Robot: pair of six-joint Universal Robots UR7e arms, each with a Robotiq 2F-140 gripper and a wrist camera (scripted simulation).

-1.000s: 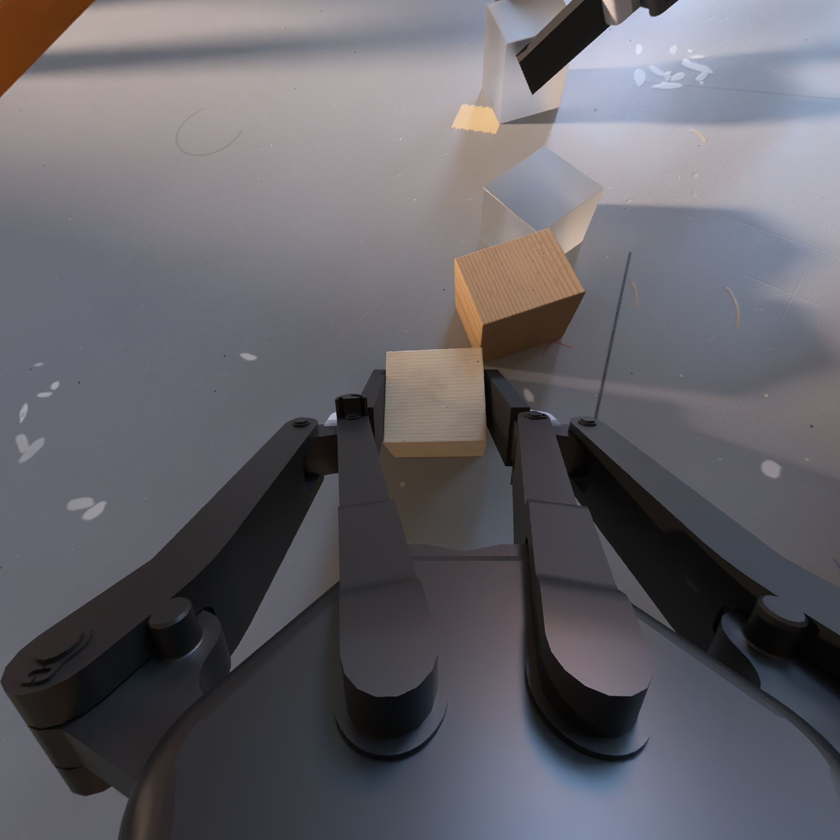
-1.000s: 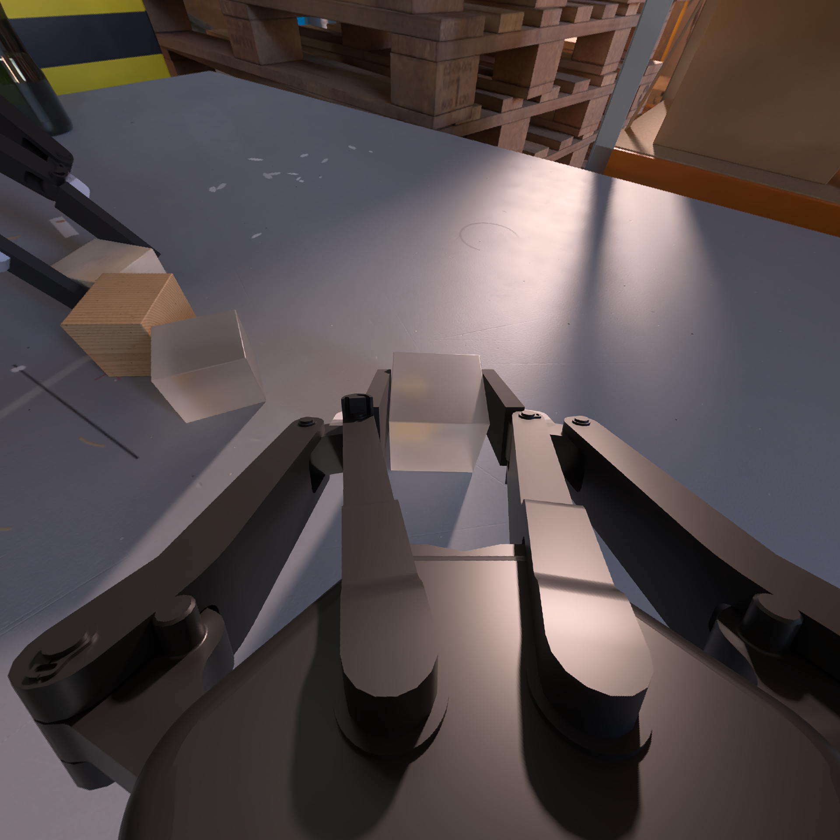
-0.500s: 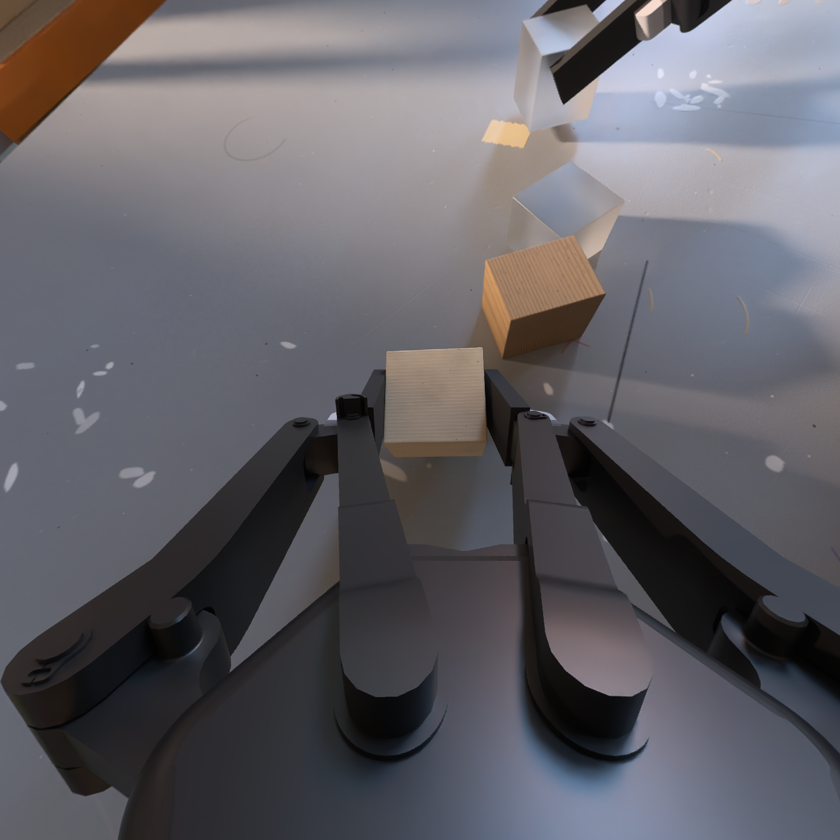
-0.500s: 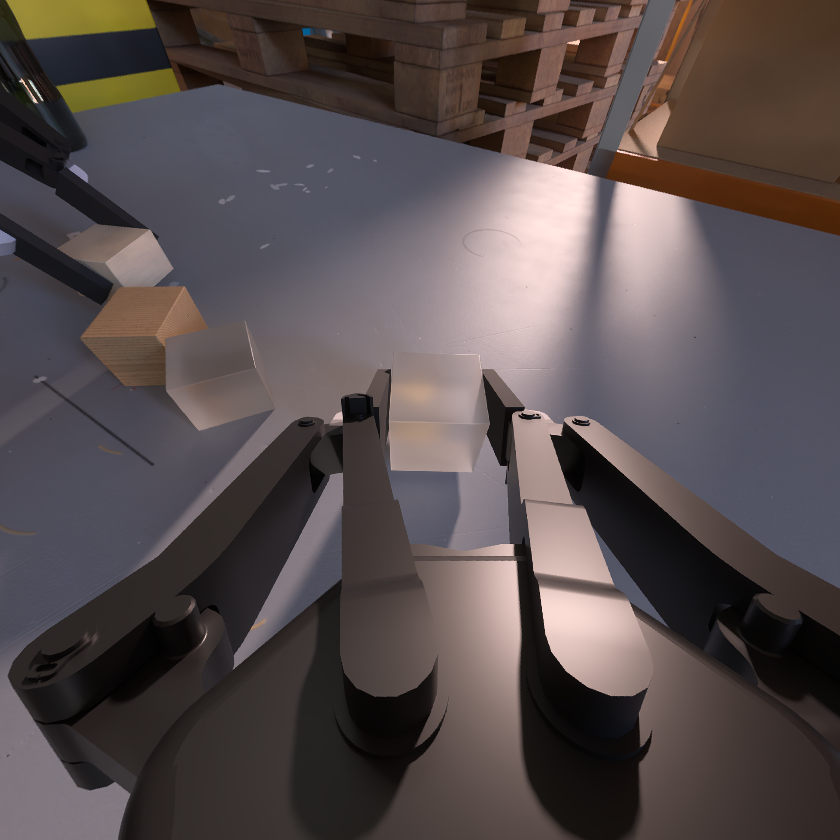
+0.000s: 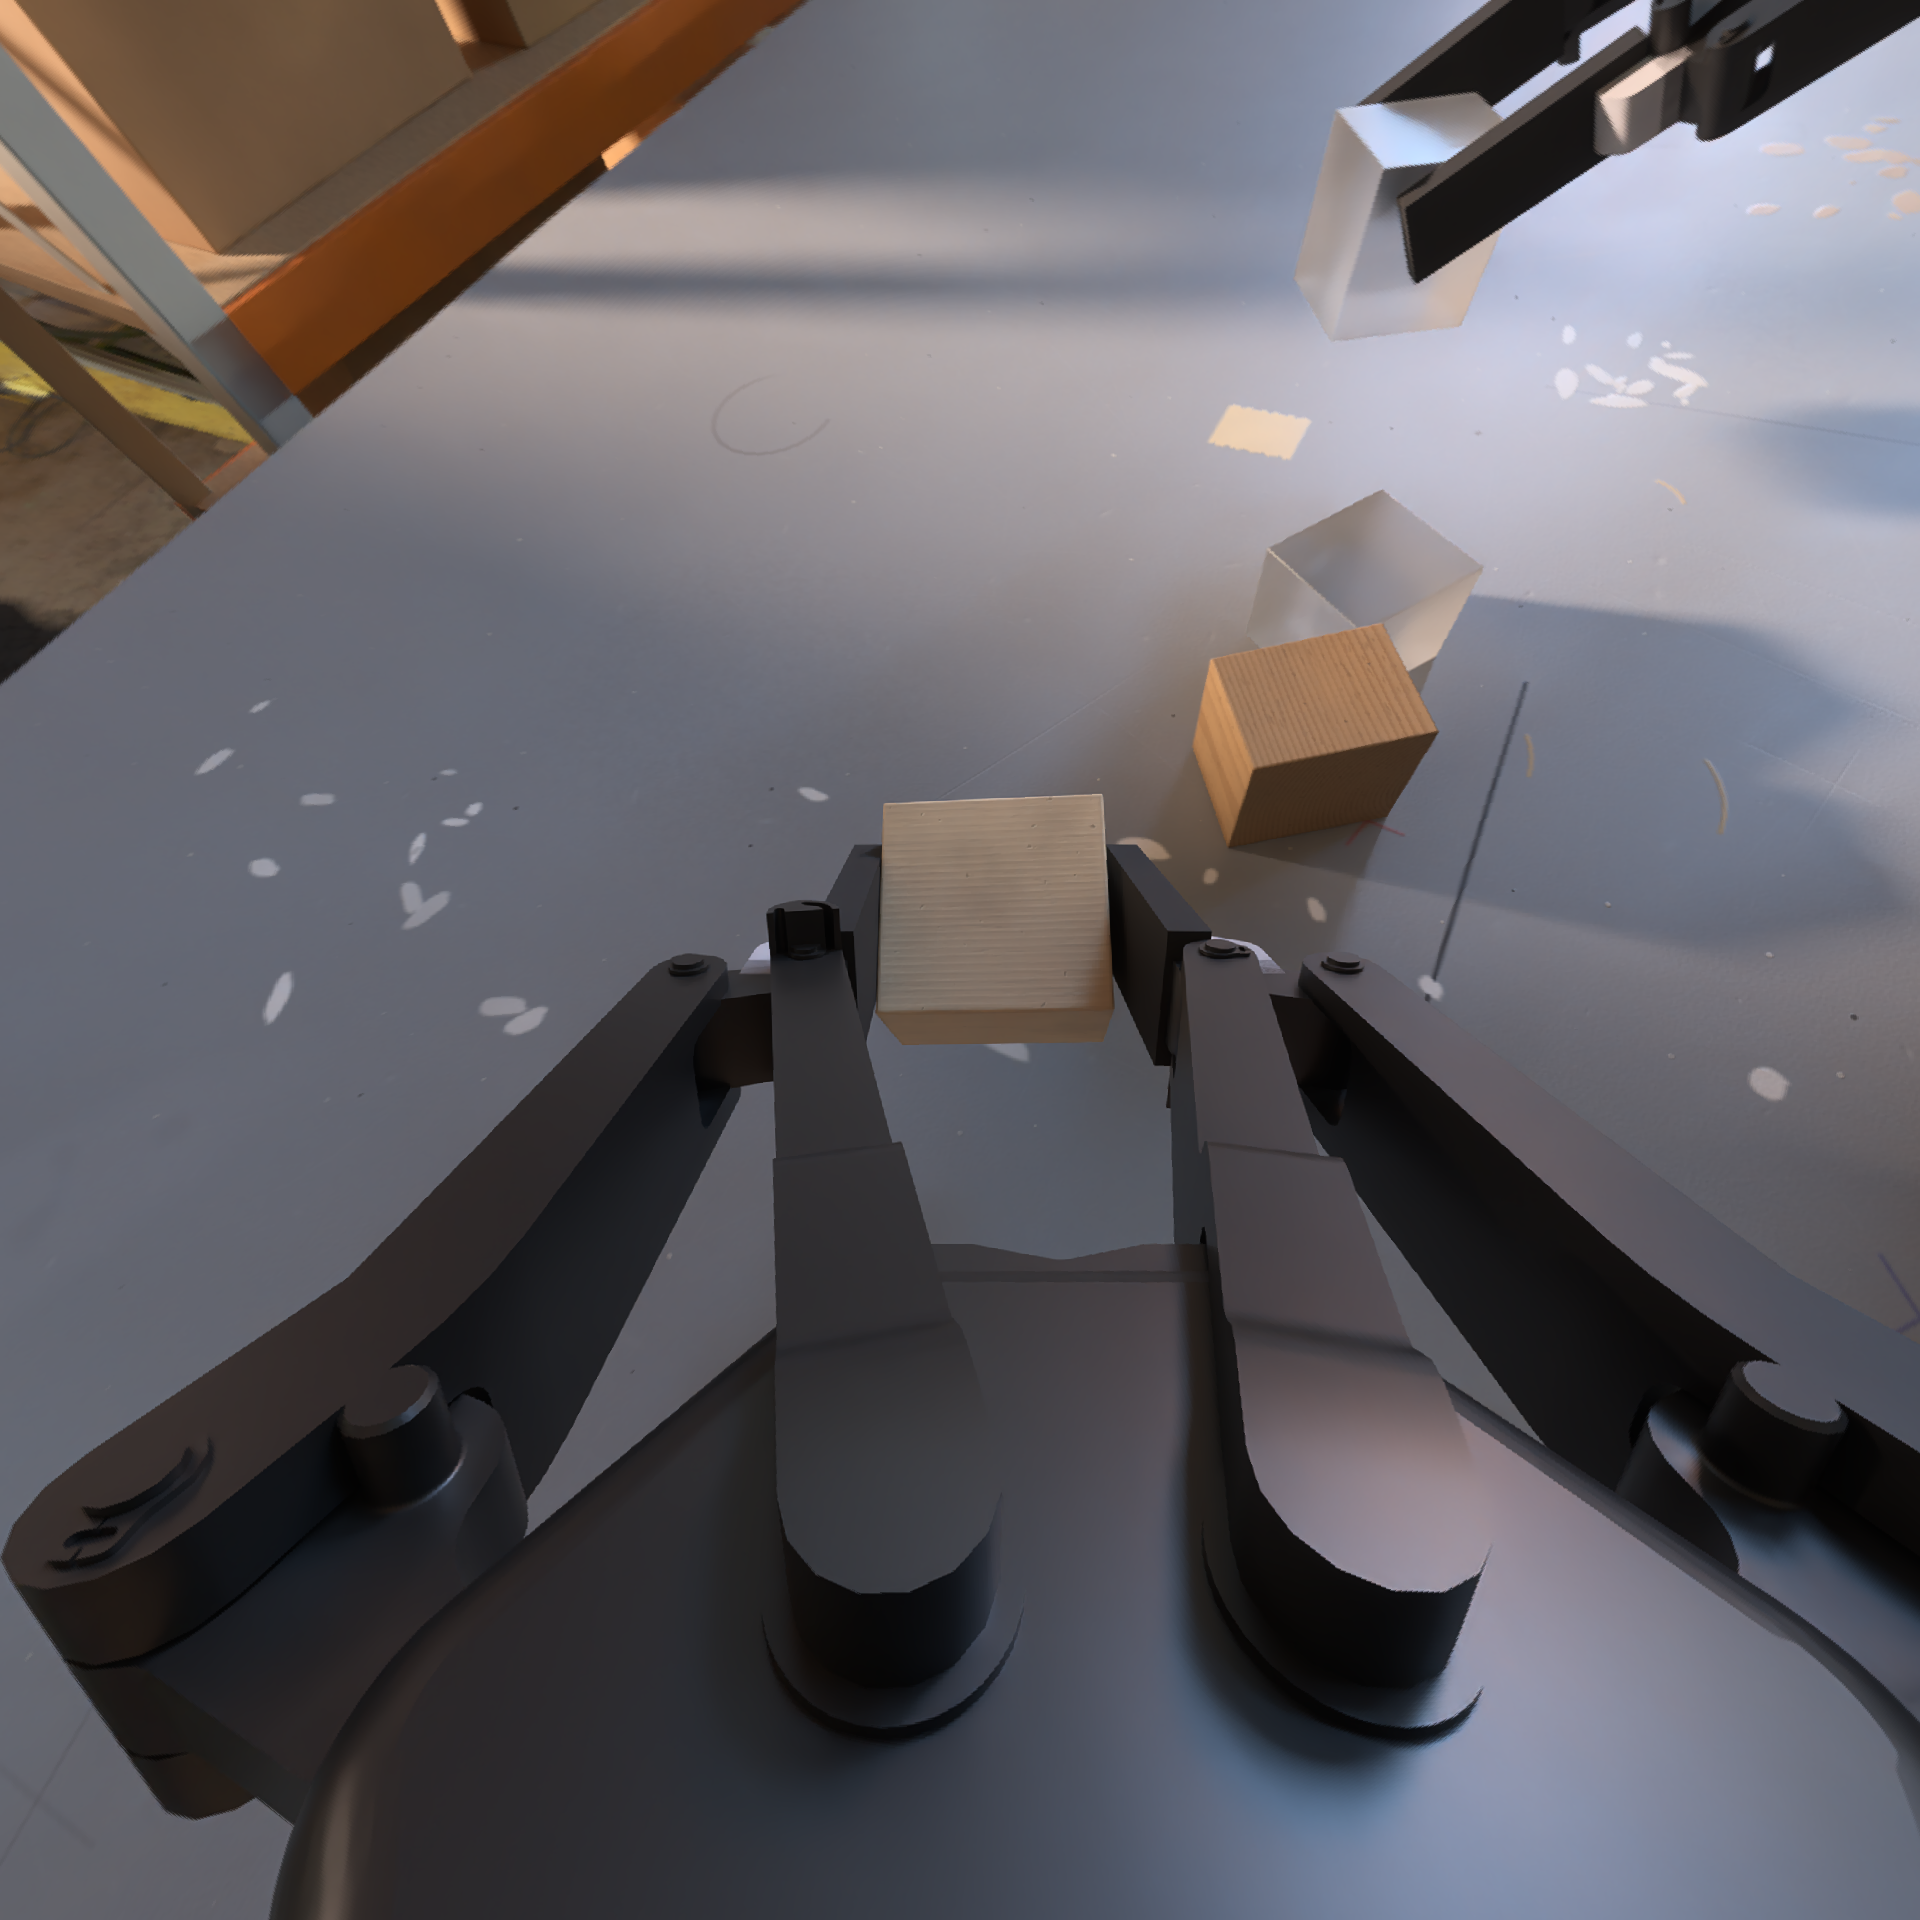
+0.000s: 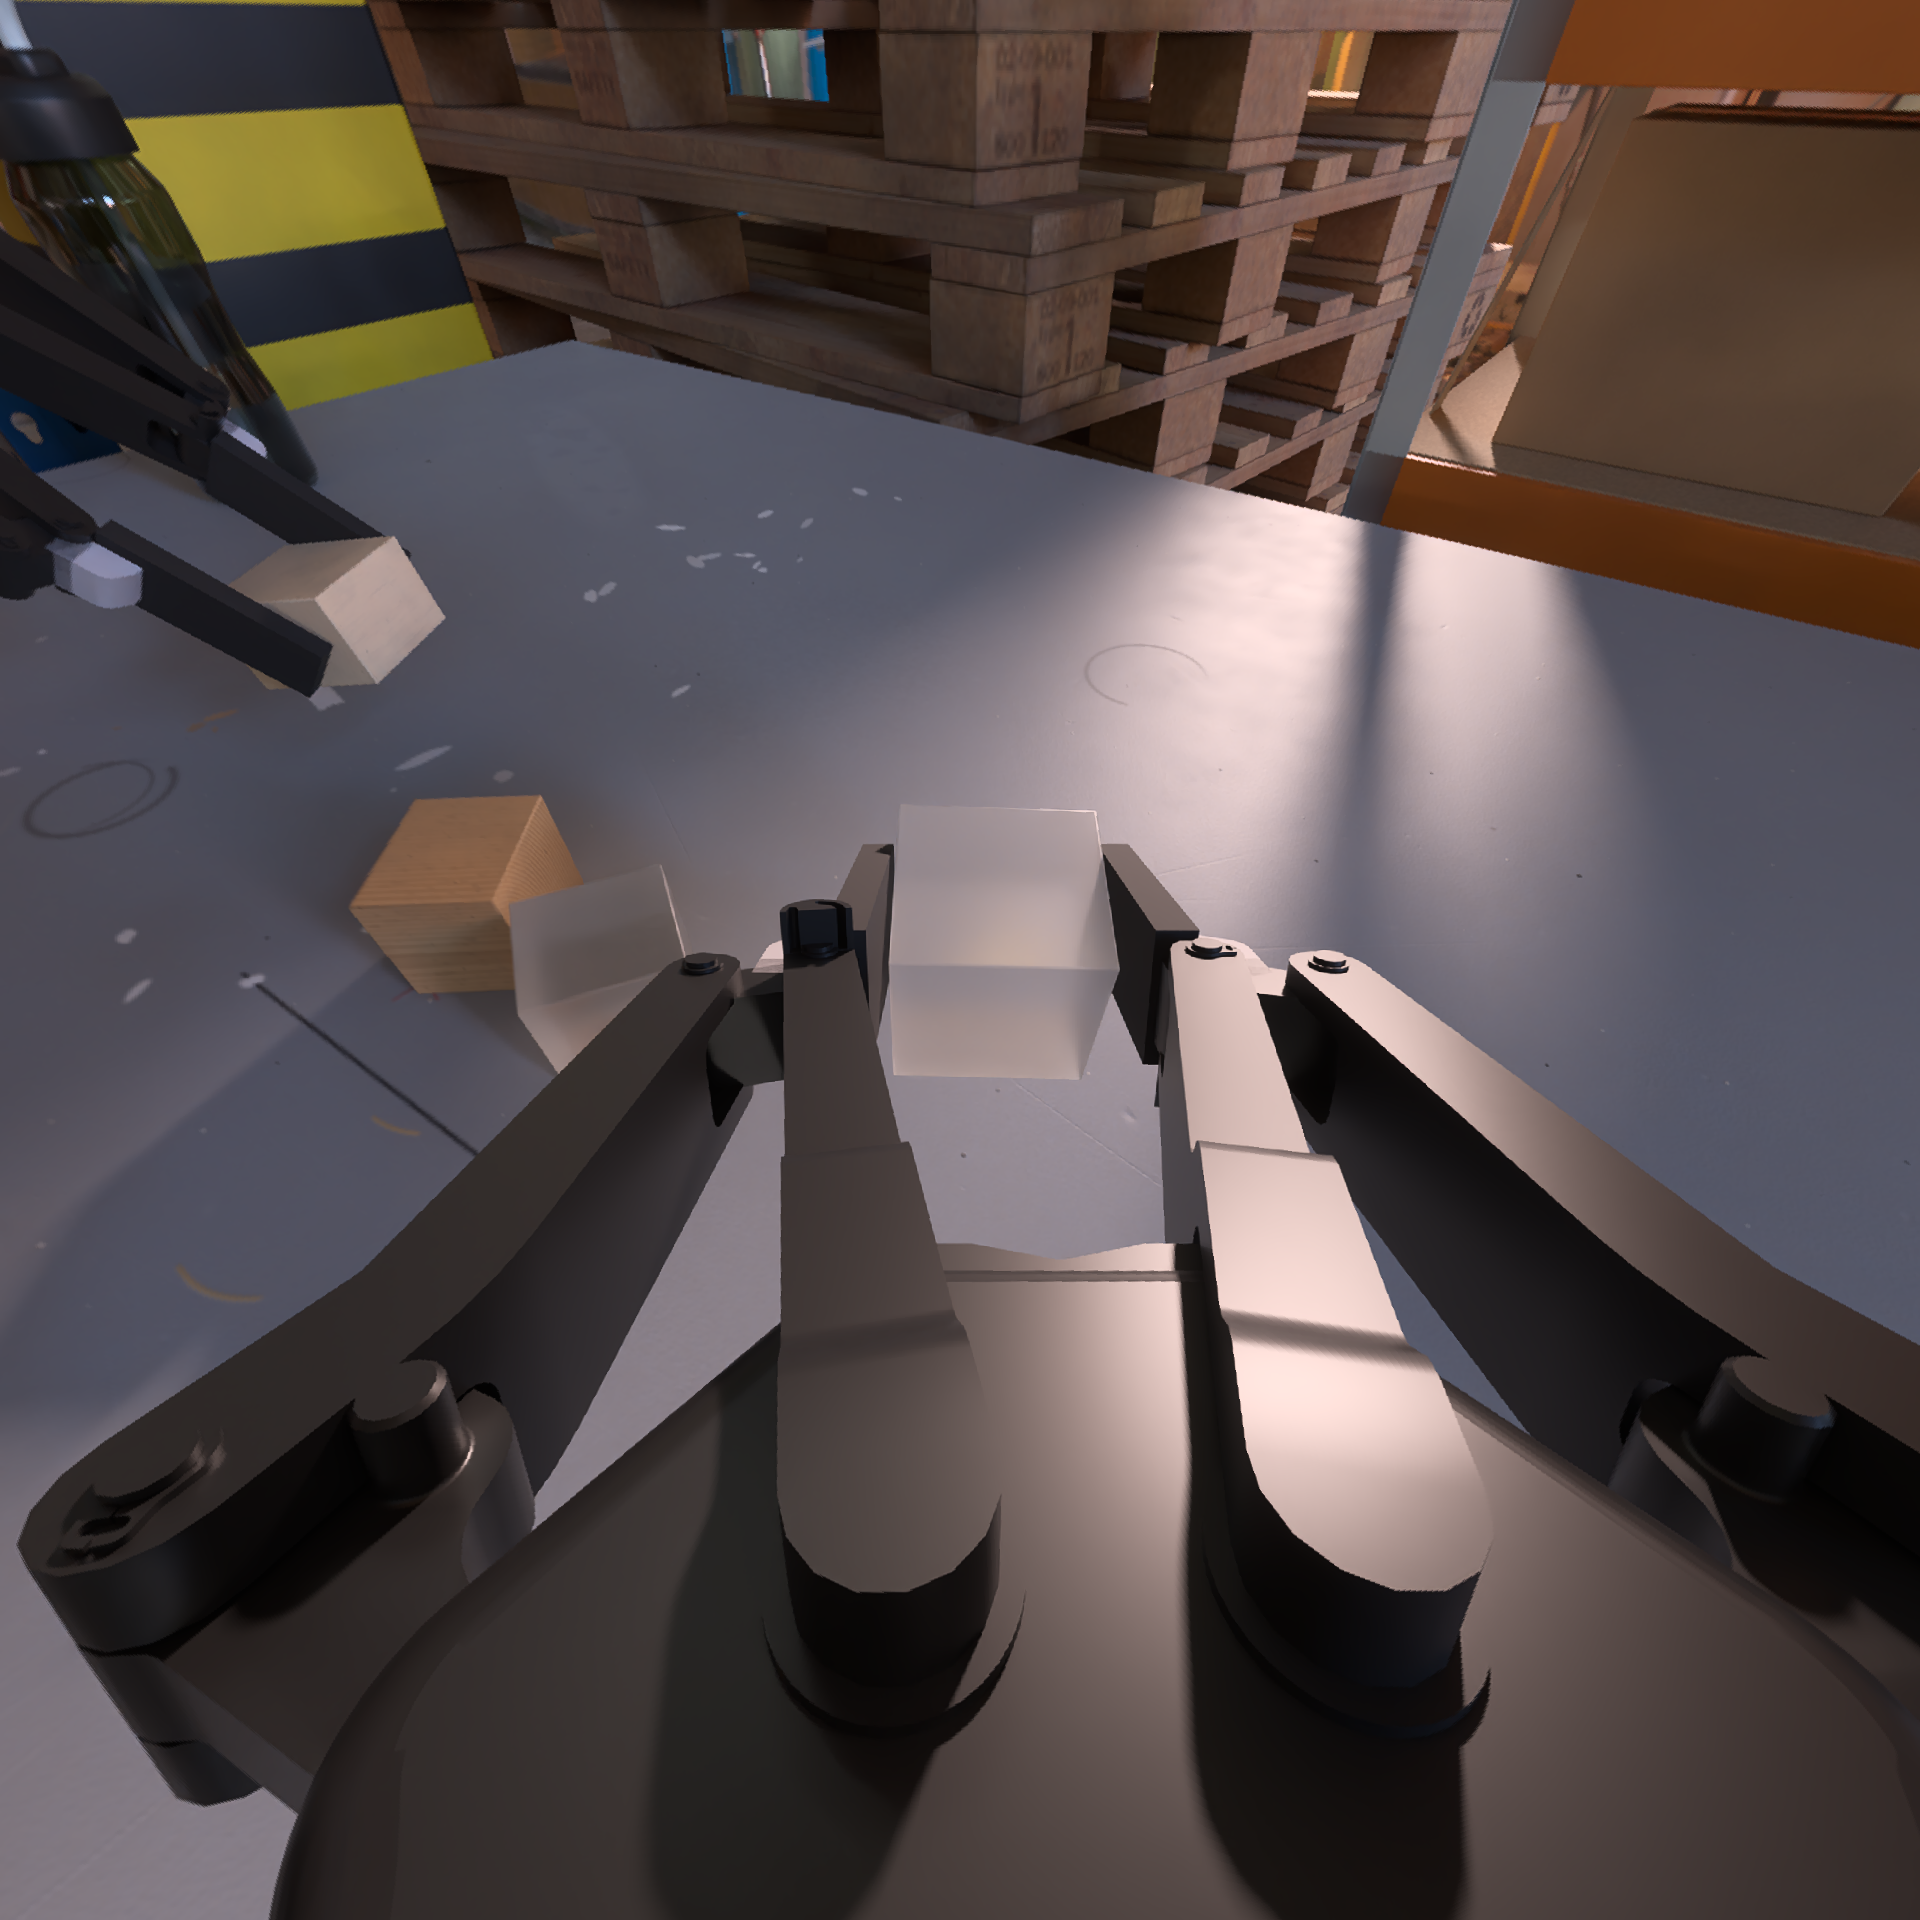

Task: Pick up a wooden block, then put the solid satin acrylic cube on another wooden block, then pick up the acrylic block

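Note:
My left gripper [image 5: 992, 935] is shut on a pale wooden block [image 5: 992, 914] and holds it above the grey table [image 5: 623, 623]; the block also shows in the right wrist view [image 6: 358, 613]. My right gripper [image 6: 997, 945] is shut on a frosted acrylic cube [image 6: 992, 935] and holds it in the air; it also shows in the left wrist view [image 5: 1382, 223]. A darker wooden block [image 5: 1309, 732] [image 6: 452, 894] lies on the table. A second frosted acrylic cube [image 5: 1361, 577] [image 6: 592, 951] touches it.
Stacked wooden pallets [image 6: 987, 229] stand beyond the table's far edge in the right wrist view. An orange shelf beam [image 5: 468, 197] and a cardboard box [image 6: 1714, 301] lie past the table edges. A thin dark line [image 5: 1475, 831] marks the table near the blocks.
Both grippers have risen with their blocks, so the table and the two resting blocks look farther away. The pale wooden block and the held acrylic cube are now clearly off the table.

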